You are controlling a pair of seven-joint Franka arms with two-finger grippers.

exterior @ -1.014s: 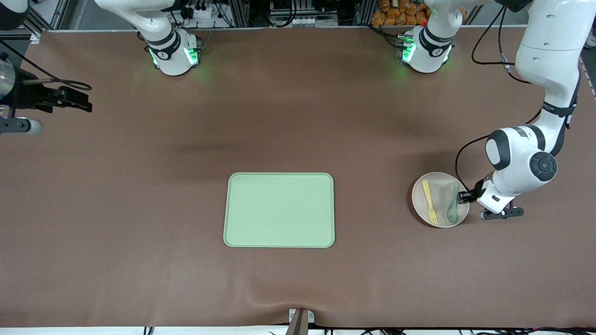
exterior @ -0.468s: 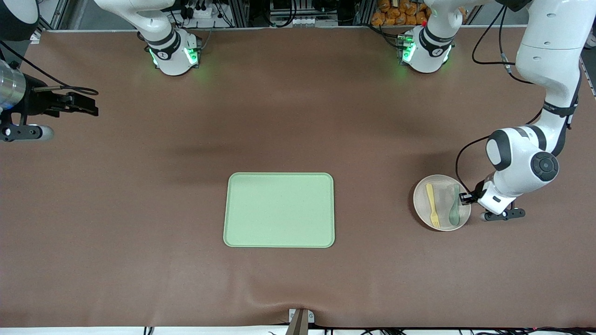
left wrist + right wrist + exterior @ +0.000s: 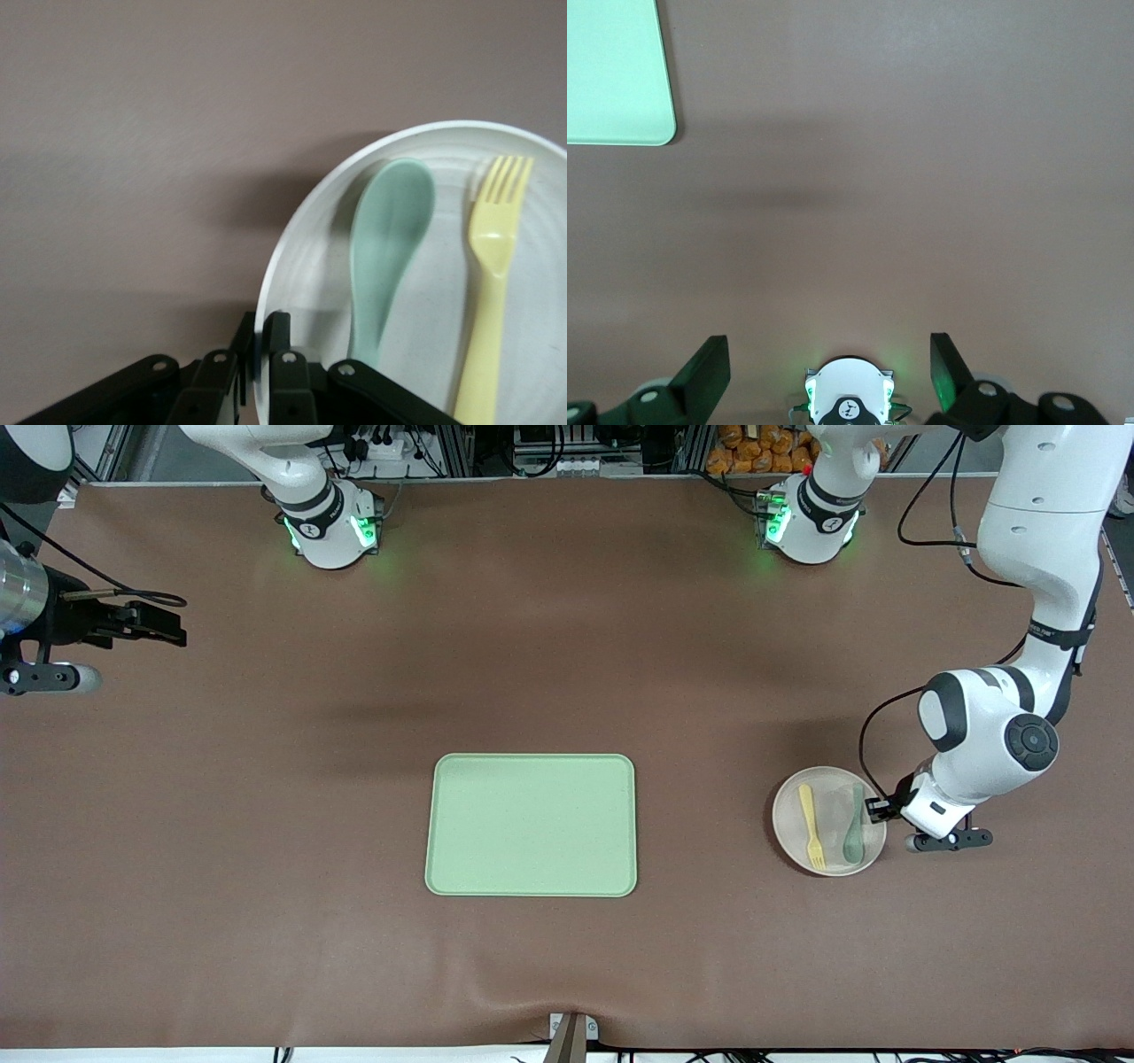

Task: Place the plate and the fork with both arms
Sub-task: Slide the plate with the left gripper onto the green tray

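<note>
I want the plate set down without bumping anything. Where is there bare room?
The tray is bare all over. Bare brown table lies between it and the plate. It is crowded only on the plate: fork, spoon, and the left gripper shut on its rim.

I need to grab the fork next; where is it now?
The fork lies in the plate beside the spoon, toward the left arm's end of the table.
</note>
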